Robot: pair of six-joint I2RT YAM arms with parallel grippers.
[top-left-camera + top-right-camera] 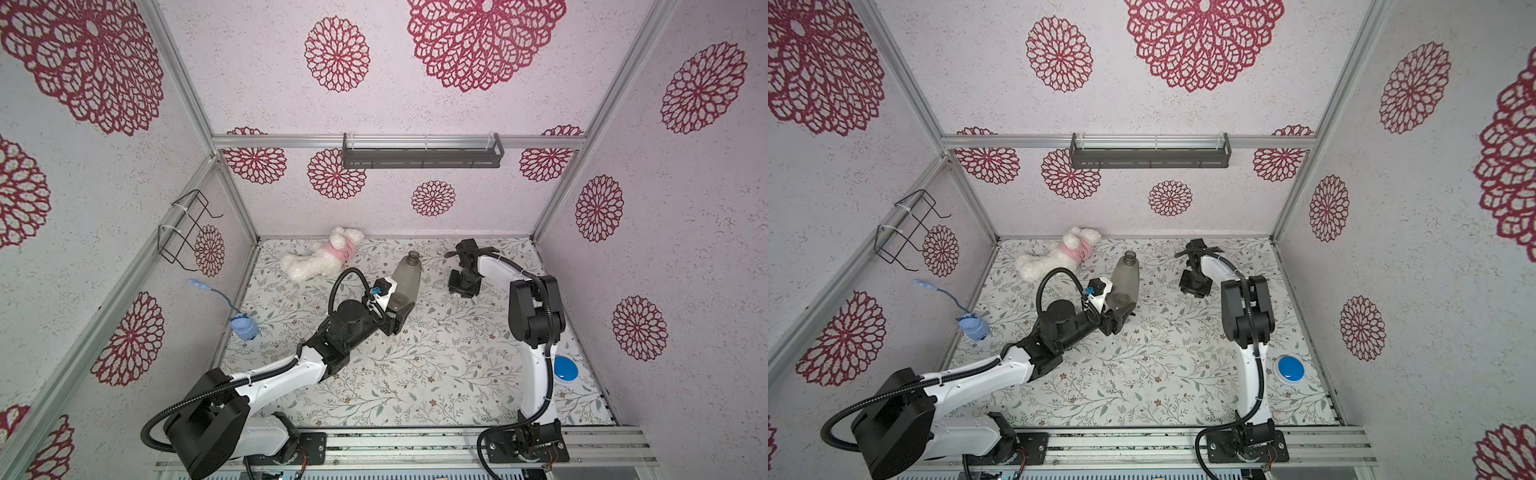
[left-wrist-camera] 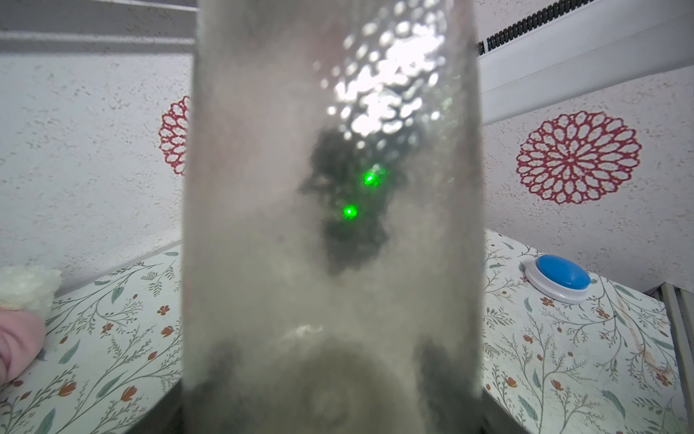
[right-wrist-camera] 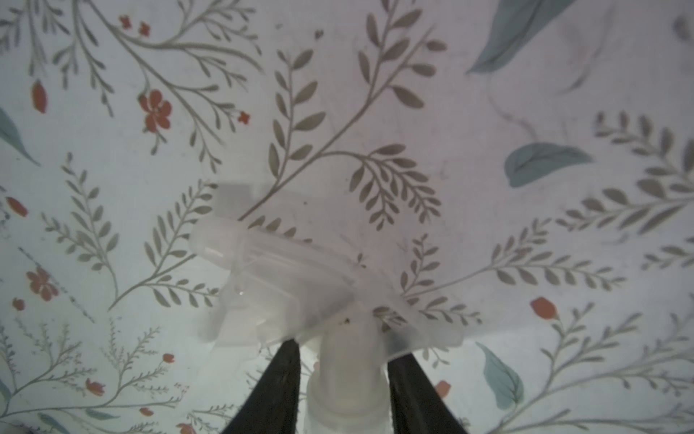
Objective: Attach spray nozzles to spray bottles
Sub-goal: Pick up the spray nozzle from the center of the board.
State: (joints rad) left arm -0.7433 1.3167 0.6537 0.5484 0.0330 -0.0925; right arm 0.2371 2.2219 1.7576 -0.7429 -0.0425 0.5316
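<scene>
A smoky grey translucent spray bottle [image 1: 406,277] [image 1: 1125,276] stands tilted above the table's middle, open neck toward the back wall. My left gripper [image 1: 400,311] [image 2: 330,394] is shut on its lower part. In the left wrist view the bottle [image 2: 330,112] fills the centre and blurs the fingers behind it. Further right, my right gripper [image 1: 462,291] [image 1: 1194,289] points down at the table. In the right wrist view a clear spray nozzle [image 3: 285,274] lies on the floral cloth, and the right gripper [image 3: 345,353] is closing its black fingers [image 3: 289,375] on both sides of the nozzle's collar.
A white plush toy with a pink band [image 1: 320,257] lies at the back left of the table. A blue push button [image 1: 565,368] [image 2: 561,276] sits near the right edge. A blue object [image 1: 245,326], a wire rack [image 1: 187,228] and a grey shelf [image 1: 422,153] hang on the walls.
</scene>
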